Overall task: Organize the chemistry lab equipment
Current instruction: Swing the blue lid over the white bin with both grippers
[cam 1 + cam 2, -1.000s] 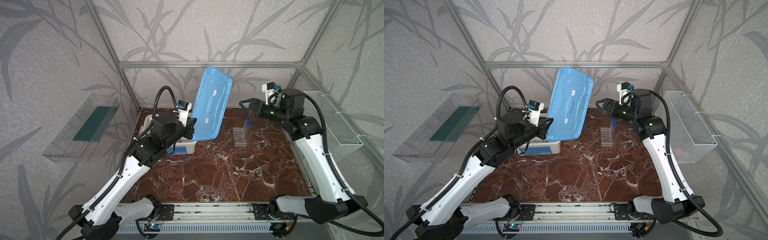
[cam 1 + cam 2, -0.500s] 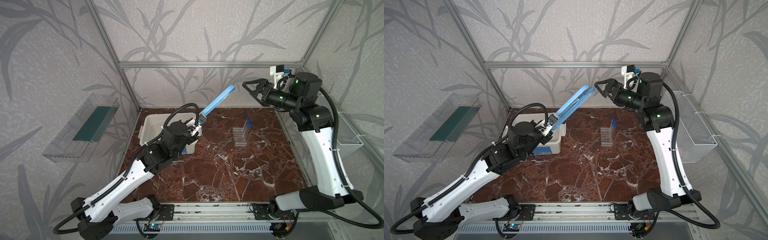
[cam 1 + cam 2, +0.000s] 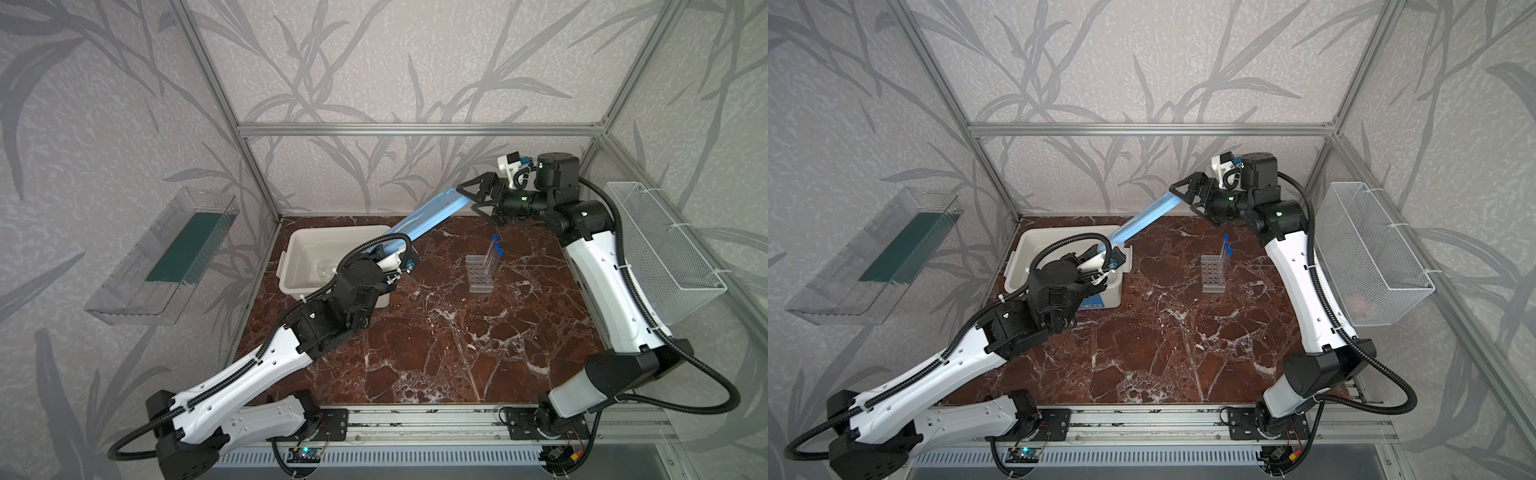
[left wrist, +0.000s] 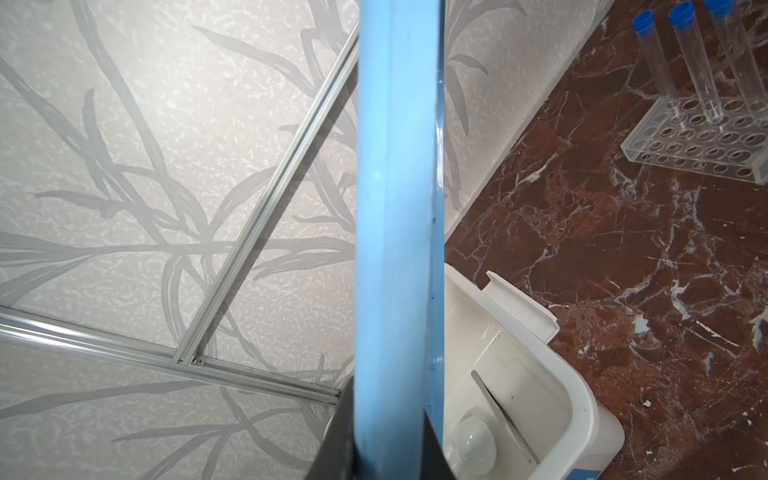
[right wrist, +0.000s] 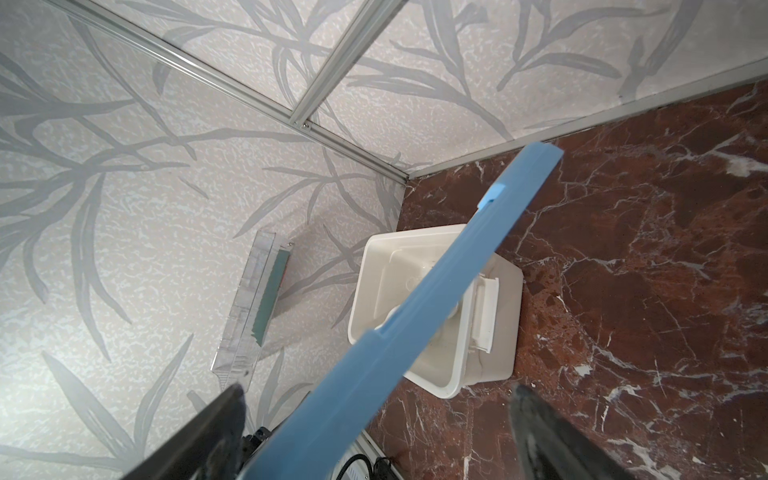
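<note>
Blue lid (image 3: 432,214): left pincer (image 4: 386,453) is clamping lower end; right pincer (image 3: 467,198) is standing wide open around upper end.

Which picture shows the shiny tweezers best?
The left wrist view: the metal tweezers lie plainly inside the white tub. In the right wrist view the blue lid covers that spot; in both top views I cannot find them.
</note>
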`<state>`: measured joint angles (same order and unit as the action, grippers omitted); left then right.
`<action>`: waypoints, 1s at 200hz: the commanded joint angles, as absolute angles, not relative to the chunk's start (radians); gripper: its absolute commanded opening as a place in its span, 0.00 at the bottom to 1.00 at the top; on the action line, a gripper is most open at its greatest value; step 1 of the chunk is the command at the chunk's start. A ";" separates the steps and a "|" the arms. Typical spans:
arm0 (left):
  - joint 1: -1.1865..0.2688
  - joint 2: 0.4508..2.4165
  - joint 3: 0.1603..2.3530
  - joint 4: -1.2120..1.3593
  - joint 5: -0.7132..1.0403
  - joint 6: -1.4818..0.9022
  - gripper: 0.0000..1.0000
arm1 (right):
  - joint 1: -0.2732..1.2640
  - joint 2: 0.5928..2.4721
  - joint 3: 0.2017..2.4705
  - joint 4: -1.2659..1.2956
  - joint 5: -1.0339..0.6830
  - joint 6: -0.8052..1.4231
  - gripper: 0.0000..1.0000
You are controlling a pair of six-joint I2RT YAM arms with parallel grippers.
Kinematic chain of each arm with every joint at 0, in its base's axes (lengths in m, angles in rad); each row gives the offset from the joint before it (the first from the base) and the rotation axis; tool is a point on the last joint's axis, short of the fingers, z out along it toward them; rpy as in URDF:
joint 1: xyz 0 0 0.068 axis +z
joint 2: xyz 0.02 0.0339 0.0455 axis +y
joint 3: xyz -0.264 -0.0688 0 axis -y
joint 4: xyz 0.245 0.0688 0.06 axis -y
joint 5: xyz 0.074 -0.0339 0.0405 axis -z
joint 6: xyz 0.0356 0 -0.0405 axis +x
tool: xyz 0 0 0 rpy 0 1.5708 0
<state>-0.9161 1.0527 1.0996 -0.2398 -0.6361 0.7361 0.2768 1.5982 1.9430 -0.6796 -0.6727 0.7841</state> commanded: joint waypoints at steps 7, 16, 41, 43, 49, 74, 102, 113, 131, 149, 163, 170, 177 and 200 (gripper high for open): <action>-0.945 1.038 1.081 -0.147 -0.699 0.781 0.00 | 0.282 1.622 1.931 -0.702 -0.697 0.747 0.89; -0.951 1.037 1.074 -0.147 -0.699 0.782 0.00 | 0.281 1.621 1.905 -0.679 -0.705 0.754 0.86; -0.966 1.034 1.056 -0.150 -0.699 0.763 0.00 | 0.282 1.624 1.852 -0.638 -0.732 0.775 0.73; -0.968 1.034 1.054 -0.152 -0.699 0.761 0.00 | 0.282 1.624 1.850 -0.638 -0.731 0.775 0.72; -0.972 1.031 1.050 -0.156 -0.700 0.756 0.02 | 0.281 1.626 1.844 -0.634 -0.729 0.775 0.67; -0.989 1.017 1.025 -0.153 -0.695 0.726 0.08 | 0.281 1.630 1.804 -0.572 -0.757 0.811 0.54; -1.008 0.980 1.003 -0.188 -0.654 0.661 0.14 | 0.281 1.638 1.770 -0.520 -0.775 0.845 0.44; -1.015 0.971 0.990 -0.196 -0.650 0.638 0.17 | 0.284 1.638 1.753 -0.497 -0.775 0.858 0.43; -1.023 0.962 0.971 -0.213 -0.623 0.594 0.24 | 0.284 1.634 1.716 -0.442 -0.771 0.890 0.40; -1.023 0.957 0.963 -0.247 -0.576 0.537 0.33 | 0.286 1.634 1.687 -0.387 -0.769 0.925 0.38; -1.024 0.951 0.958 -0.280 -0.553 0.482 0.37 | 0.291 1.637 1.672 -0.364 -0.760 0.939 0.36; -1.024 0.943 0.947 -0.282 -0.547 0.452 0.38 | 0.290 1.638 1.666 -0.355 -0.754 0.945 0.35; -1.024 0.933 0.929 -0.272 -0.538 0.433 0.38 | 0.292 1.641 1.655 -0.340 -0.750 0.951 0.34; -1.024 0.901 0.867 -0.231 -0.517 0.363 0.38 | 0.299 1.652 1.615 -0.281 -0.746 0.984 0.29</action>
